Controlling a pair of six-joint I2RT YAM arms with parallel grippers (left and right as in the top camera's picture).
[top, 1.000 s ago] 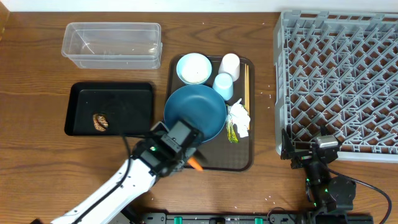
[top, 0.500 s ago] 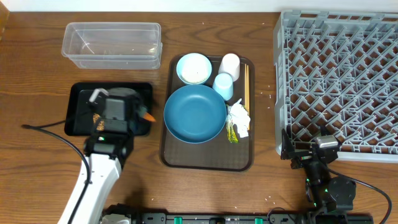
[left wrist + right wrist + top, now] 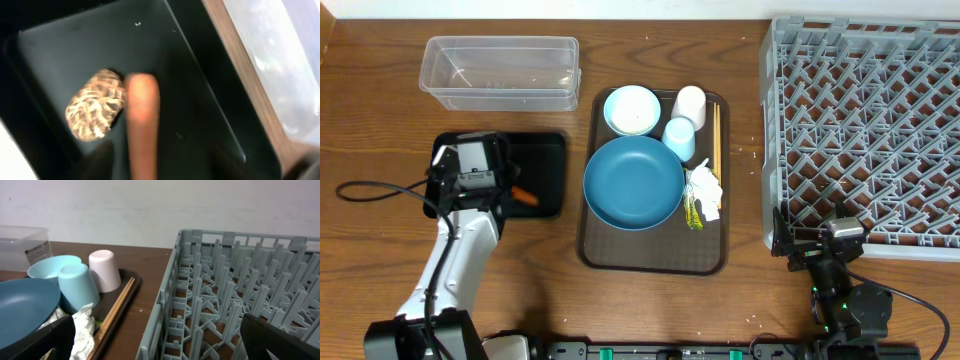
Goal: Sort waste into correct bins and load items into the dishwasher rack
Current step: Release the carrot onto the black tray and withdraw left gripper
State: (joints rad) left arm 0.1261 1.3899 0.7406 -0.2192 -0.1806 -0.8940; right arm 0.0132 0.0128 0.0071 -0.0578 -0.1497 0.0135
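My left gripper [image 3: 470, 172] hovers over the black tray [image 3: 545, 150]. Its jaws stand open, apart from the orange carrot [image 3: 142, 125] on both sides. The carrot [image 3: 525, 197] lies in the tray beside the brown food lump [image 3: 95, 105]. The clear tub [image 3: 500, 72] stands behind the tray. The dark blue dish [image 3: 633, 182], small bowl [image 3: 631, 109], white cup [image 3: 689, 102], light blue cup [image 3: 679, 138], chopsticks [image 3: 716, 135], crumpled paper [image 3: 705, 190] and wrappers [image 3: 692, 212] rest on the brown serving tray [image 3: 655, 255]. My right gripper [image 3: 820, 245] is open at the rack's [image 3: 870, 130] near corner.
A few white rice grains [image 3: 750, 152] lie on the wood between the serving tray and the rack. In the right wrist view the rack wall [image 3: 165, 310] rises just ahead, with the chopsticks [image 3: 117, 307] to its left. A black cable [image 3: 380, 188] trails left of my left arm.
My left arm swung from the serving tray's front edge to the black tray with the carrot. Its jaws have opened and the carrot now lies in the tray. The right arm stayed still.
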